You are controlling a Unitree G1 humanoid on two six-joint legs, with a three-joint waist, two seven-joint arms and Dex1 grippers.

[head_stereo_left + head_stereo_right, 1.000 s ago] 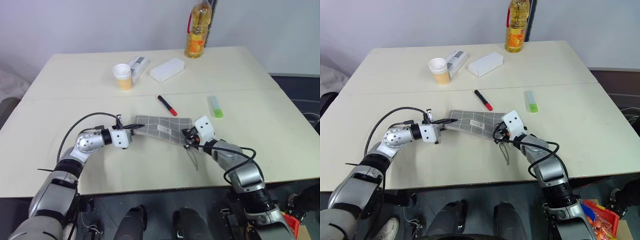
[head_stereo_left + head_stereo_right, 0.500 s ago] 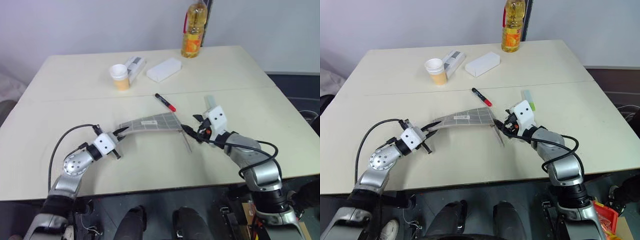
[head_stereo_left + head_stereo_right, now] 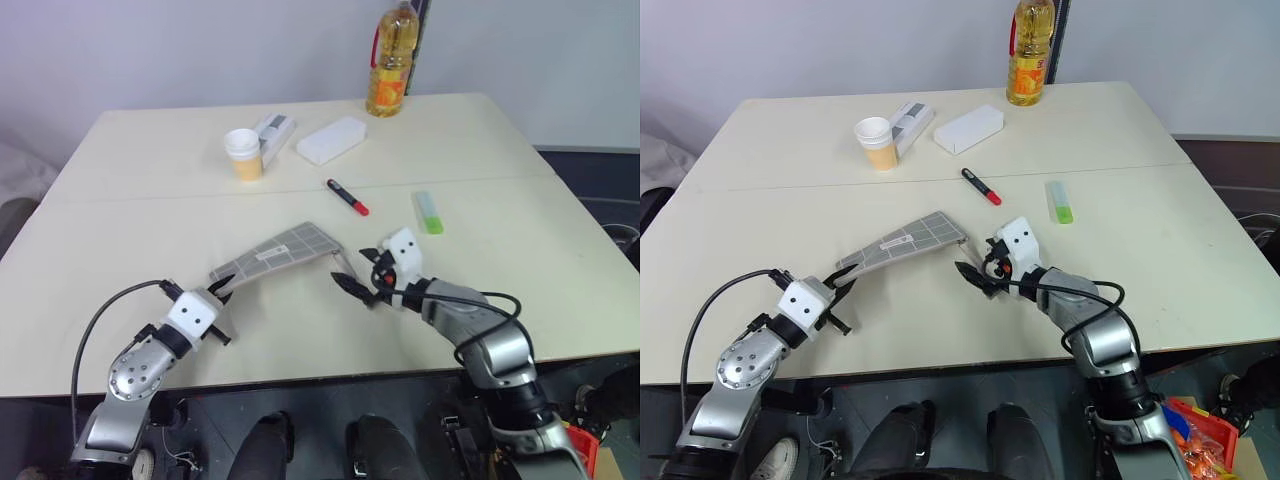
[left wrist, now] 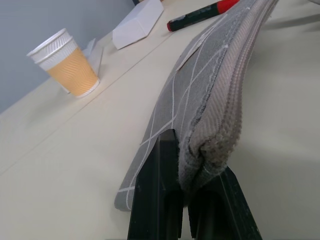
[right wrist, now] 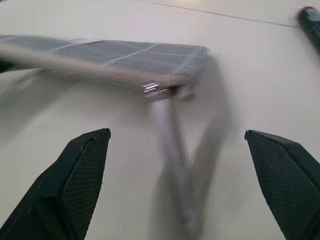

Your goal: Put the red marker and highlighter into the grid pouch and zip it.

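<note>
- Grid pouch [image 3: 272,252]: flat grey fabric case, thin white grid lines, small white label on the upper face. Held edge-on and tilted; the near-left end is pinched and lifted off the worktop [image 3: 150,200], the far-right end sits lower, near the worktop centre. A pale pull cord [image 5: 172,150] hangs from the zipper at that far end.
- Red marker [image 3: 347,197]: slim, black barrel, red end. Lies flat on the worktop beyond the pouch, apart from it, at a diagonal.
- Highlighter [image 3: 429,212]: short, flat, pale translucent body, bright green end pointing toward the robot. Lies flat, right of the marker, well apart from the pouch.
</note>
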